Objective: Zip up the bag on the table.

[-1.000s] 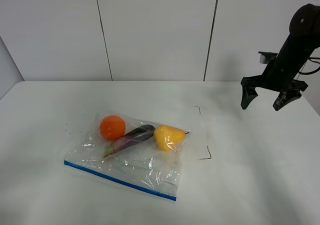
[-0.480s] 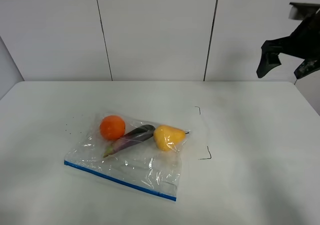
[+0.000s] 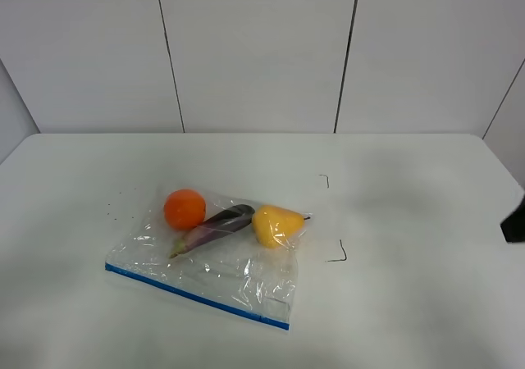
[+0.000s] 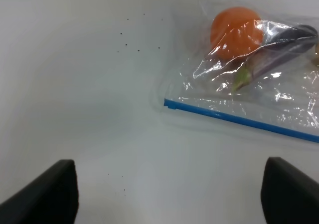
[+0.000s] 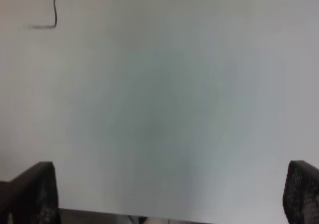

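Observation:
The bag (image 3: 209,258) lies flat on the white table (image 3: 394,303), left of the middle. It is clear crinkly plastic with a blue zipper strip (image 3: 197,296) along its near edge. An orange (image 3: 184,208), a purple eggplant (image 3: 213,225) and a yellow pear (image 3: 276,225) lie inside. The left wrist view shows the bag (image 4: 259,84), the strip's end (image 4: 172,104) and the orange (image 4: 237,27). My left gripper (image 4: 169,194) is open and empty. My right gripper (image 5: 167,194) is open over bare table, far from the bag.
Two small black corner marks (image 3: 326,179) (image 3: 340,254) sit right of the bag; one shows in the right wrist view (image 5: 54,12). Small dark specks (image 4: 132,37) dot the table left of the bag. A dark part of the right arm (image 3: 514,224) shows at the right edge.
The right arm rose from above the table's far right, then swung out of the high view; only a dark bit remains at the right edge. The bag has not moved.

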Controlling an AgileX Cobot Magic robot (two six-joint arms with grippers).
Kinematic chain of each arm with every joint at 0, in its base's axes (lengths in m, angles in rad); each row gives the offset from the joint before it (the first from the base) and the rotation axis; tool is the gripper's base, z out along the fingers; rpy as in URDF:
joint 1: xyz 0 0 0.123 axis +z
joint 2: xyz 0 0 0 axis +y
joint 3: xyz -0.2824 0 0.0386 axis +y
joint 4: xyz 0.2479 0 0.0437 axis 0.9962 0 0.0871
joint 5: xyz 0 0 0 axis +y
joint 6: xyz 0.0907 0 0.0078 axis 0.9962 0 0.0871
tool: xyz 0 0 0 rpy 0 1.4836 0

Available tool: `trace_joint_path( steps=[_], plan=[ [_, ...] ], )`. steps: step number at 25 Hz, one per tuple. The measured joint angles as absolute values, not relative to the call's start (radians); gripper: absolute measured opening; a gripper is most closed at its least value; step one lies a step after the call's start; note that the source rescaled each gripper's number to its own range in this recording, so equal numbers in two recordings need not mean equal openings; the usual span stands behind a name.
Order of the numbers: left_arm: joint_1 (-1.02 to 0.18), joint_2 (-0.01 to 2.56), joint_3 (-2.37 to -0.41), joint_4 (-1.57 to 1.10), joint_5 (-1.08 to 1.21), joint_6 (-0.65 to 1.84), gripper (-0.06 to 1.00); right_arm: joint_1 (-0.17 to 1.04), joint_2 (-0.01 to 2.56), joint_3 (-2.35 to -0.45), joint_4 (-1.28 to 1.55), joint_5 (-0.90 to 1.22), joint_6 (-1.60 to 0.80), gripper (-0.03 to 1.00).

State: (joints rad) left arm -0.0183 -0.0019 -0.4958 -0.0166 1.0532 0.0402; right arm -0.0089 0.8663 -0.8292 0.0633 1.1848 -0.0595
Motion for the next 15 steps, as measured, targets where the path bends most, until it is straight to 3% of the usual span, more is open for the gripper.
trace_joint_path(
  steps=[8, 15],
  plan=[
    [-0.018, -0.002, -0.496, -0.017, 1.053, 0.040, 0.96, -0.009, 0.373, -0.520, 0.054, 1.026, -0.030, 1.00],
    [-0.018, -0.002, -0.496, -0.017, 1.053, 0.040, 0.96, -0.009, 0.217, -0.494, 0.024, 1.027, -0.025, 1.00]
  ],
)
